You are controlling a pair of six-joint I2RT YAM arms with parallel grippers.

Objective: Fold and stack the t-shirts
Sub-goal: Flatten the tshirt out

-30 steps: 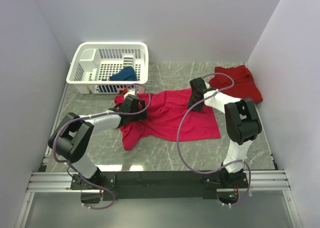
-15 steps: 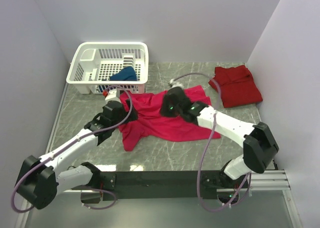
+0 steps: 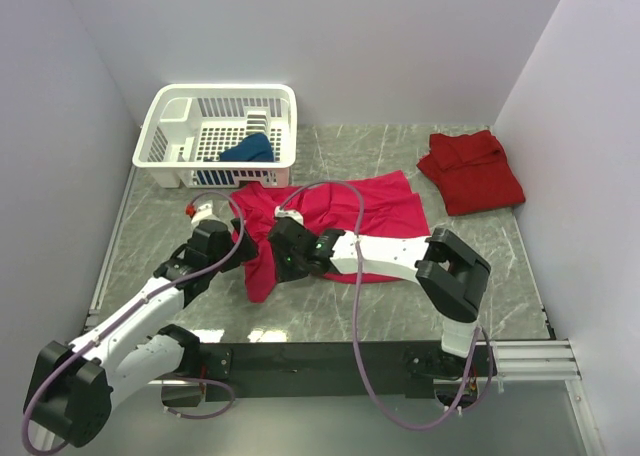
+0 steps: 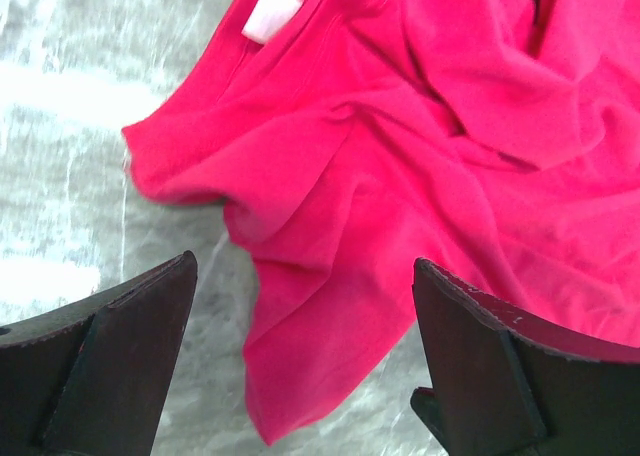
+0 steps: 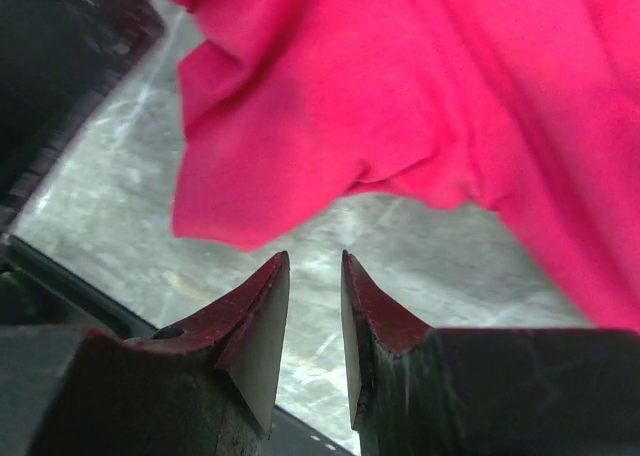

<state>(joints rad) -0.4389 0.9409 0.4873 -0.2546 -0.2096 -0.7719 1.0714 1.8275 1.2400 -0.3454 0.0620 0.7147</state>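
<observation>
We saw a grey marbled table closed in by plain white walls on the left, far and right sides, with a black rail along its near edge.

At the far left stood a white plastic lattice basket, and a dark blue cloth t-shirt lay bunched inside it against the right-hand wall.

Just in front of the basket, the left gripper hung at the left edge of the bright magenta cloth t-shirt. In the left wrist view its fingers stood wide apart with nothing between them. The gripper hovered over a rumpled fold of the magenta t-shirt and a strip of bare table.

The magenta t-shirt lay at the middle of the table, spread but creased, with one part trailing down towards the near edge. A small white tag showed at its neck; we could not read any writing on it.

The right gripper reached across to the left part of that shirt, near the left gripper. In the right wrist view its jaws were close together, a slim gap of table visible between them. The gripper held no cloth. The magenta hem lay just beyond the fingertips.

At the far right, near the right wall and only slightly apart from the magenta one, a darker red cloth t-shirt lay folded into a rough square.
</observation>
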